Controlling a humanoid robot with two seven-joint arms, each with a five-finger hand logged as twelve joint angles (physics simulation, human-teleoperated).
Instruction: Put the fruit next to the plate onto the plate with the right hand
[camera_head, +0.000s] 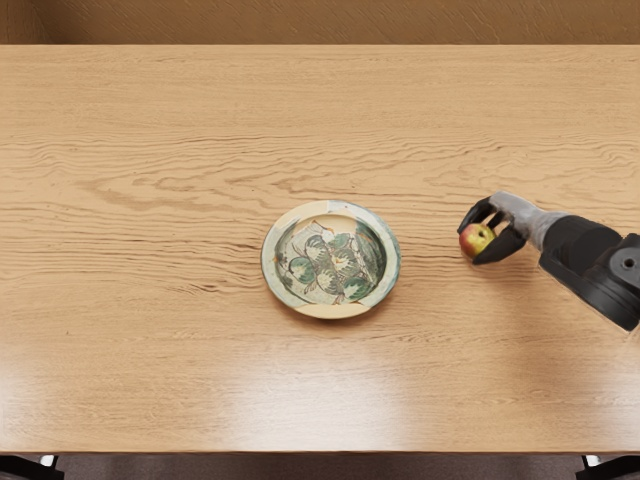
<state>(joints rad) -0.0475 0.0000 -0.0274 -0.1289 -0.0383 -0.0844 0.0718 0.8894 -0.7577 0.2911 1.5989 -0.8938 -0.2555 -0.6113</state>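
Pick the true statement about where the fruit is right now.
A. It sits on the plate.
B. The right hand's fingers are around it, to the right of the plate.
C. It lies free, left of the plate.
B: the right hand curls around the fruit, well right of the plate.

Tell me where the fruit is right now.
In the head view the fruit is at the right side of the table, right of the plate and apart from it, with the right hand closed around it.

1 view | head, high | slanting down | table (130, 120) fills frame
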